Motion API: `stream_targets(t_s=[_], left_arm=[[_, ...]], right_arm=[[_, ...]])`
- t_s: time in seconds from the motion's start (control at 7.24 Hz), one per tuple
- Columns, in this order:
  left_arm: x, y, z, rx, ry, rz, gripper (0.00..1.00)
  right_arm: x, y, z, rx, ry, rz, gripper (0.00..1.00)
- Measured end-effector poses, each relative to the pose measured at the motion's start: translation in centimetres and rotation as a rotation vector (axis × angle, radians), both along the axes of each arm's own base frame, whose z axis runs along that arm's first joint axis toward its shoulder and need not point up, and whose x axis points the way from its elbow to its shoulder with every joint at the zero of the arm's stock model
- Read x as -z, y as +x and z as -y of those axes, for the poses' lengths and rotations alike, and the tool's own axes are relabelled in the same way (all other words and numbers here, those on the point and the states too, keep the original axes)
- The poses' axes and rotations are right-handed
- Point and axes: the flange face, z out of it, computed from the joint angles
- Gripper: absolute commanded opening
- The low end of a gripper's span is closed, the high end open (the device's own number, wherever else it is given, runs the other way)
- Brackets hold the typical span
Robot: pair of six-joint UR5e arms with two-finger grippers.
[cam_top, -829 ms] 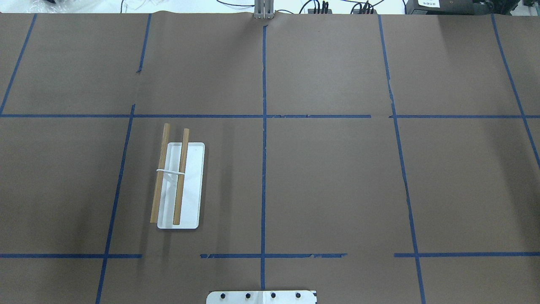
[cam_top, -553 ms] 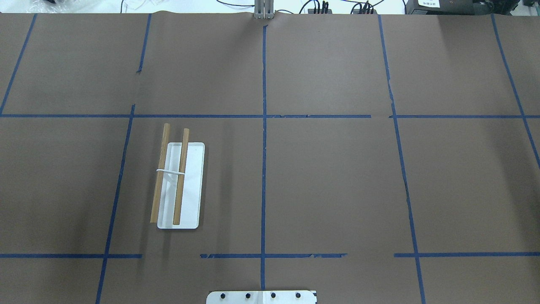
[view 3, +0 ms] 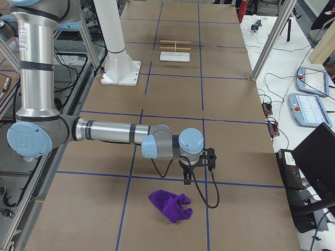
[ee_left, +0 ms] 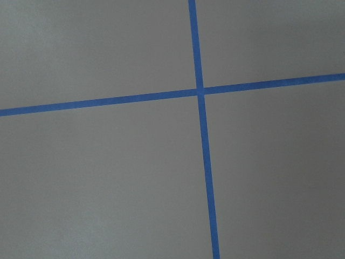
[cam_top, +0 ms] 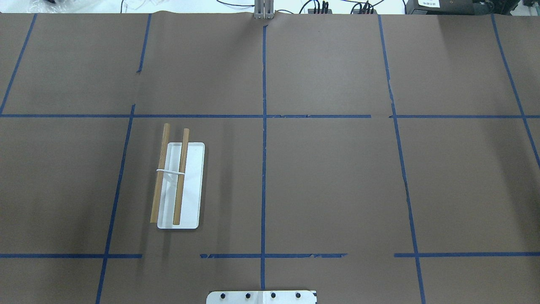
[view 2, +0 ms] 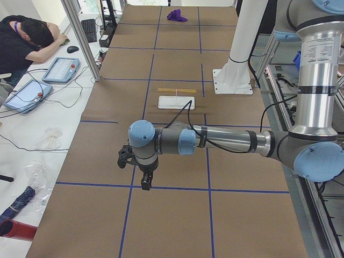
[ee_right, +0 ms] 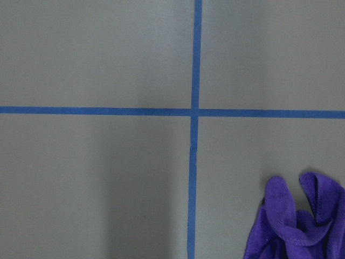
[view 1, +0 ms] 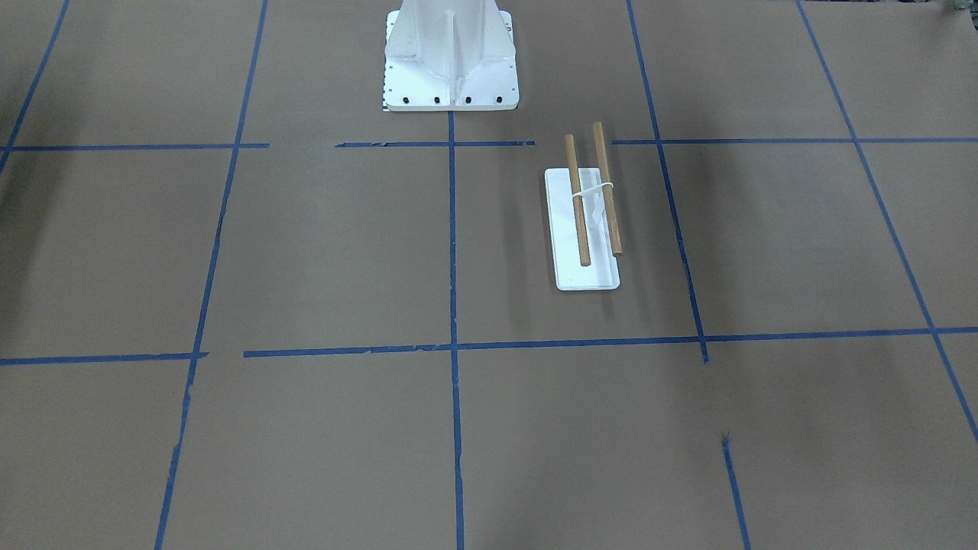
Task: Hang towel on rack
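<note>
The rack (cam_top: 192, 185) has a flat white base and two parallel wooden dowels. It stands on the left half of the table and also shows in the front view (view 1: 561, 229). The purple towel (view 3: 170, 205) lies crumpled on the table at the robot's right end and also shows in the right wrist view (ee_right: 302, 226). My right gripper (view 3: 187, 178) hangs well above the table a little beyond the towel. My left gripper (view 2: 145, 181) hangs over the table's left end, far from the rack (view 2: 176, 101). I cannot tell whether either gripper is open or shut. Neither holds anything that I can see.
The large white bolted pedestal (view 1: 451, 61) stands at the robot's side of the table. Blue tape lines (cam_top: 263, 126) grid the brown table cover. A person (view 2: 21, 37) rests at a side desk with tablets (view 2: 59, 70). Cables and pendants (view 3: 309, 94) lie beyond the far edge.
</note>
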Motion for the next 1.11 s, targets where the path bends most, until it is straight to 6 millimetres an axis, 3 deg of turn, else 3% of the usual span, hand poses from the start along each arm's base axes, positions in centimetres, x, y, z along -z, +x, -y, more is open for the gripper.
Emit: stream_targets(t_s=[0.55,0.83,1.11], left_arm=[[1.1,-0.3,0.0,0.006,0.024,-0.001,1.00],[1.4,-0.6,0.0,0.013,0.029,-0.001,1.00],[1.6,-0.8,0.0,0.017,0.034,0.000,1.00]], right_arm=[[-12.2,0.0,-2.3,0.034,0.113,-0.106,1.00],[-15.2,-1.4,-3.4,0.068,0.128,-0.130,1.00],[-16.4,-2.9,-4.1,0.103,0.114,-0.133,1.00]])
